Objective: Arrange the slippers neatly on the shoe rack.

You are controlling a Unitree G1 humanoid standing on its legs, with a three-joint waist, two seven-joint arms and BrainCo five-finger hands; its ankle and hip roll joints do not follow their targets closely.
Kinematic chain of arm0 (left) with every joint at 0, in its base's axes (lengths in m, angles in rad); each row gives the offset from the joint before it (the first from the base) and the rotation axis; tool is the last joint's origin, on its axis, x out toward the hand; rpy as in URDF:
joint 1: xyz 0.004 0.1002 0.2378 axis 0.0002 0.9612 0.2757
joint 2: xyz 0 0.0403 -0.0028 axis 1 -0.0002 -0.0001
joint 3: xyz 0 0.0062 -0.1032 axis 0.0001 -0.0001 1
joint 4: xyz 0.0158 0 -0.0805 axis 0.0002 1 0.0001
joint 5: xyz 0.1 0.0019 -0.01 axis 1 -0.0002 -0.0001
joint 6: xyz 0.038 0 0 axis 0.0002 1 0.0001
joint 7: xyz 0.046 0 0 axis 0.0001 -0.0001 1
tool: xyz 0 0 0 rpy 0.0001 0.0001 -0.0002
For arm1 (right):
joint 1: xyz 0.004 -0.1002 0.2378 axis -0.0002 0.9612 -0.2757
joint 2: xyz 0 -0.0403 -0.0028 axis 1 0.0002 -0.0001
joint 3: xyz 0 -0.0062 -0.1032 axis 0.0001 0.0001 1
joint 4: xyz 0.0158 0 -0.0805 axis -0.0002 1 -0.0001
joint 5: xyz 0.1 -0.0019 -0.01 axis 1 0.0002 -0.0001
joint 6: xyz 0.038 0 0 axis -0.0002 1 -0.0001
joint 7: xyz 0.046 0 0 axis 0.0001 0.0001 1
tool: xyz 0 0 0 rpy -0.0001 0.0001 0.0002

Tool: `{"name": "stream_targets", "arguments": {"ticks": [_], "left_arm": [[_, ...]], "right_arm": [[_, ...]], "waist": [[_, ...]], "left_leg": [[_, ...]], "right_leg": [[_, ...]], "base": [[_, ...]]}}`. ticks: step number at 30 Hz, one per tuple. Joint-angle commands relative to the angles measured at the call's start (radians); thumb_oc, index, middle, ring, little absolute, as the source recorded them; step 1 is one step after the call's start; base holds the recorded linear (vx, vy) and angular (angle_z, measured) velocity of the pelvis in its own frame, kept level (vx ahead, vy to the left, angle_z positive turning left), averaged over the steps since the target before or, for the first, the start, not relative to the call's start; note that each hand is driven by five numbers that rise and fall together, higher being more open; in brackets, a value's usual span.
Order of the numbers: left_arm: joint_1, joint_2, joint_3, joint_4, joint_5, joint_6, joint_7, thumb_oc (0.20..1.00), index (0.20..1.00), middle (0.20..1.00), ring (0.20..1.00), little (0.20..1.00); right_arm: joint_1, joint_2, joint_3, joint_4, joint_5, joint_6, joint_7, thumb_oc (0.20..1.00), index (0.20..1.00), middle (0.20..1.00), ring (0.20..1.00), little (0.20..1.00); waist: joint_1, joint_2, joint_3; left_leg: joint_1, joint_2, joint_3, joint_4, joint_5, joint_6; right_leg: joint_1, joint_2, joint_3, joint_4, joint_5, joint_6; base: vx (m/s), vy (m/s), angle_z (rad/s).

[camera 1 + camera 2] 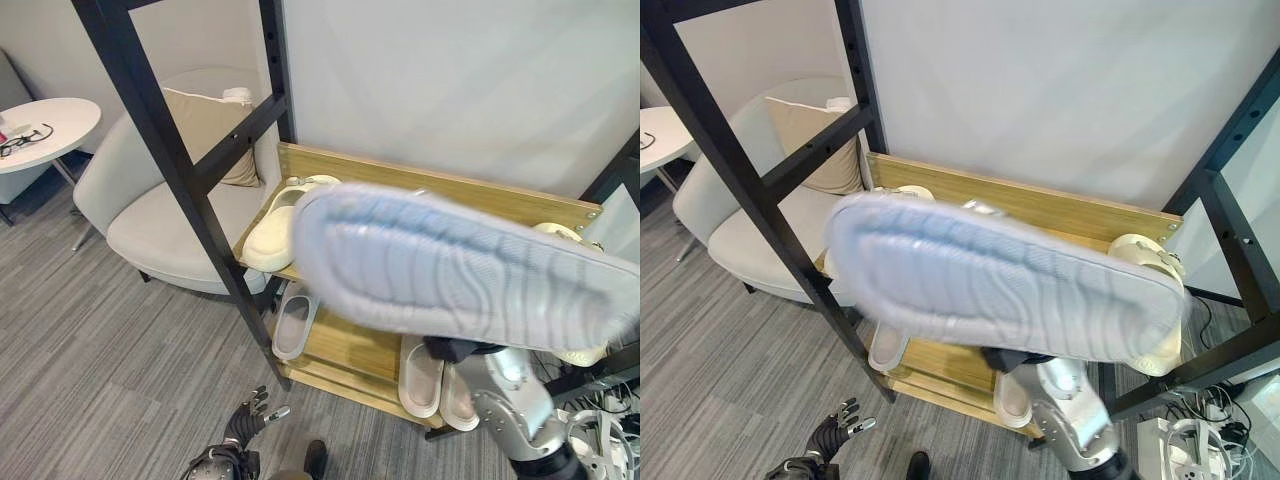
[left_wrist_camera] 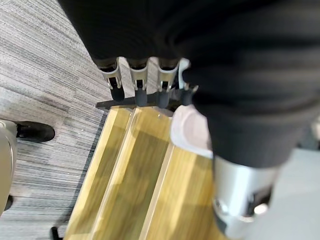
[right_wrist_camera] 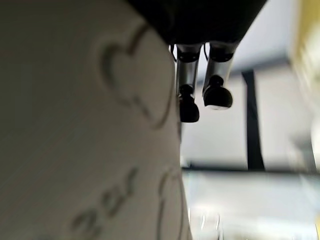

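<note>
A pale grey-white slipper (image 1: 470,270) is held up close before the head camera, sole toward it; wavy ribbed tread is seen across the whole sole. It is raised above the wooden shoe rack (image 1: 450,190), set in a black frame (image 1: 160,130). Cream slippers (image 1: 275,230) are lain on the upper shelf, and pale slippers (image 1: 420,385) on the lower one. The right hand (image 3: 200,95) is raised under the slipper, fingers curled against its side, as the right wrist view shows. The left hand (image 1: 250,420) is held low over the carpet, fingers relaxed and slightly spread.
</note>
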Motion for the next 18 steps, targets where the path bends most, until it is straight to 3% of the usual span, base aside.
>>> {"name": "stream_targets", "arguments": {"ticks": [1,4,10,11,12,16,18], "left_arm": [[-0.079,0.030,-0.016,0.032,-0.030,-0.070,0.011,1.000,1.000,1.000,1.000,1.000],[-0.093,0.027,-0.018,0.053,-0.038,-0.081,0.018,1.000,1.000,1.000,1.000,1.000],[-0.095,0.013,0.007,0.103,-0.034,-0.086,0.019,1.000,1.000,1.000,1.000,1.000],[-0.080,0.003,0.029,0.116,-0.017,-0.083,0.019,1.000,1.000,1.000,1.000,1.000],[-0.079,0.003,0.028,0.116,-0.017,-0.083,0.019,1.000,1.000,1.000,1.000,1.000],[-0.052,-0.003,0.027,0.121,0.009,-0.082,0.022,1.000,1.000,1.000,1.000,1.000],[-0.051,0.014,0.006,0.096,0.012,-0.091,0.027,1.000,1.000,1.000,1.000,1.000]], "right_arm": [[-0.088,0.027,0.028,-0.001,0.090,-0.020,0.077,0.200,0.200,0.200,0.200,0.200],[-0.099,0.041,0.084,0.091,0.029,-0.009,0.085,0.200,0.200,0.200,0.200,0.200],[-0.042,-0.023,0.074,0.162,-0.273,-0.017,0.060,0.200,0.200,0.200,0.200,0.200],[0.006,-0.085,0.049,0.209,-0.514,-0.030,0.016,0.200,0.200,0.200,0.200,0.200],[0.007,-0.085,0.049,0.208,-0.517,-0.031,0.015,0.200,0.200,0.200,0.200,0.200],[0.031,-0.165,0.008,0.280,-0.835,-0.061,-0.118,0.200,0.200,0.200,0.200,0.200],[0.006,-0.195,0.001,0.359,-0.929,-0.057,-0.191,0.200,0.200,0.200,0.200,0.200]], "waist": [[0.041,-0.001,-0.001],[0.065,-0.001,0.003],[0.077,0.006,0.022],[0.080,0.011,0.039],[0.080,0.012,0.038],[0.083,0.018,0.073],[0.088,0.027,0.127]], "left_leg": [[0.077,0.066,0.017,0.000,-0.105,-0.037],[0.068,0.068,-0.008,0.000,-0.094,-0.048],[0.056,0.071,-0.040,0.000,-0.080,-0.058],[0.050,0.076,-0.051,0.000,-0.074,-0.062],[0.050,0.076,-0.052,0.000,-0.074,-0.062],[0.034,0.086,-0.069,0.000,-0.063,-0.065],[0.004,0.098,-0.081,0.007,-0.047,-0.063]], "right_leg": [[-0.024,-0.023,0.006,0.066,-0.051,0.012],[-0.015,-0.018,-0.022,0.062,-0.058,0.005],[-0.010,-0.010,-0.057,0.064,-0.071,-0.003],[-0.011,-0.005,-0.072,0.063,-0.077,-0.005],[-0.011,-0.005,-0.073,0.063,-0.077,-0.006],[-0.023,0.004,-0.086,0.072,-0.087,-0.008],[-0.064,0.008,-0.094,0.109,-0.099,-0.015]], "base": [[-0.06,-0.081,0.14],[-0.04,-0.066,0.40],[-0.03,-0.043,0.24],[-0.04,-0.051,0.13],[-0.05,-0.046,0.16],[-0.05,-0.045,0.11],[-0.26,-0.064,0.16]]}}
